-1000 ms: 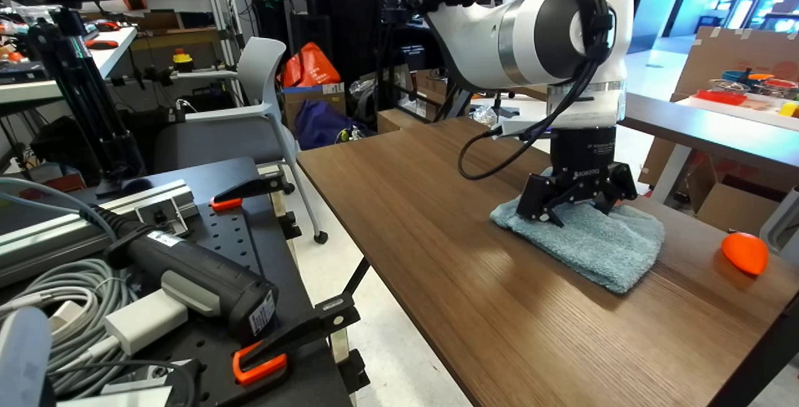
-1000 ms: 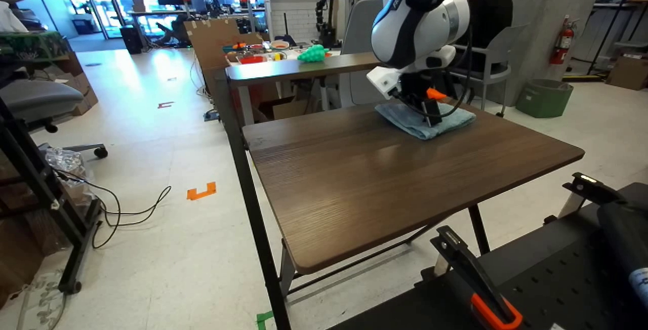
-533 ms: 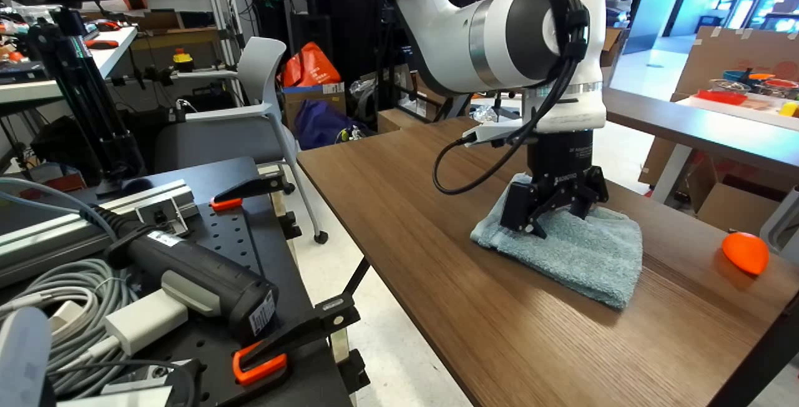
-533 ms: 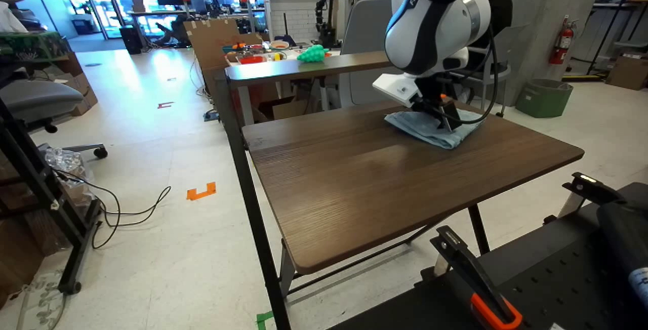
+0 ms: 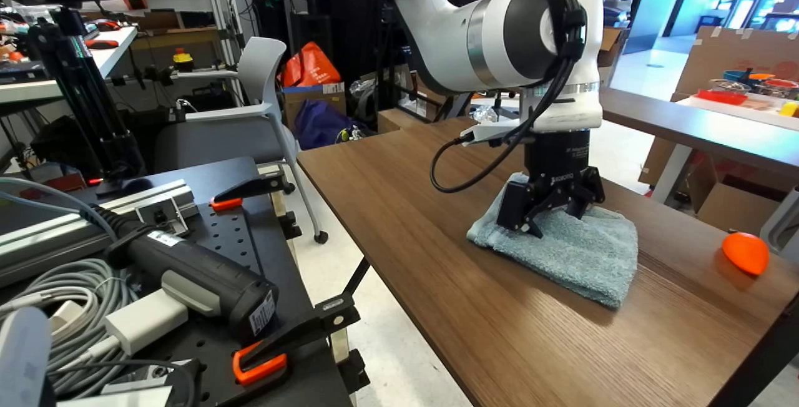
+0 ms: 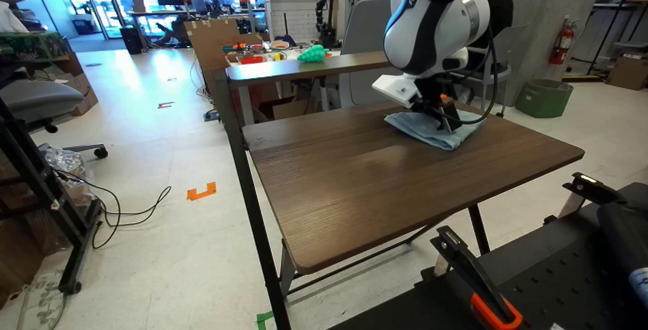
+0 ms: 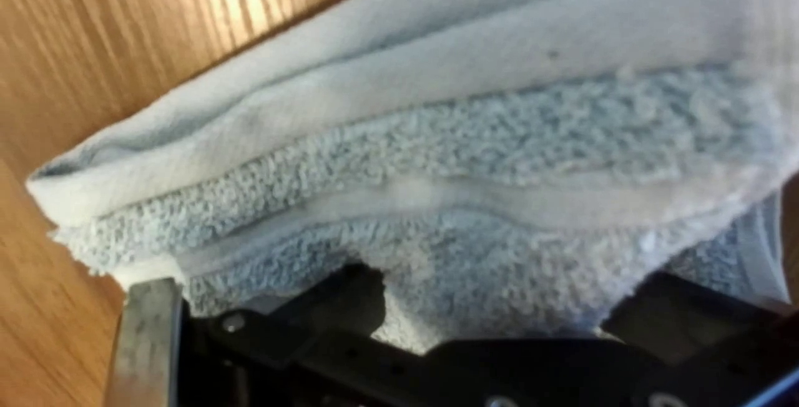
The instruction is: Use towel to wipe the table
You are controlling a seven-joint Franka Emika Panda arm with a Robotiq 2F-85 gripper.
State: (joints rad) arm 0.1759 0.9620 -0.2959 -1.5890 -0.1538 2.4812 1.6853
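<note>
The blue-grey towel (image 5: 580, 257) lies folded on the dark brown table (image 5: 424, 232), towards its far long side in an exterior view. My gripper (image 5: 557, 221) points down onto it at a slight tilt. In the wrist view the gripper (image 7: 499, 307) comes in from the bottom edge. Its dark fingers (image 7: 359, 301) are some way apart, angled inwards, and thick towel cloth (image 7: 499, 257) bulges up between them, so I take it as open and pressed down on the towel. The fingertips are partly buried in the cloth. In an exterior view the cable loop and arm cover part of the towel (image 6: 435, 137).
An orange rounded object (image 5: 746, 253) sits on the table beyond the towel. A black cart (image 5: 299, 357) with clamps (image 5: 318, 319) stands alongside, separated by a floor gap. A black post (image 6: 253, 193) rises at one table end. Another tabletop (image 6: 304, 68) runs behind.
Over the last second my gripper and the towel have shifted together, leftwards and slightly nearer in an exterior view. Most of that came in the first half second; since then they have barely moved.
</note>
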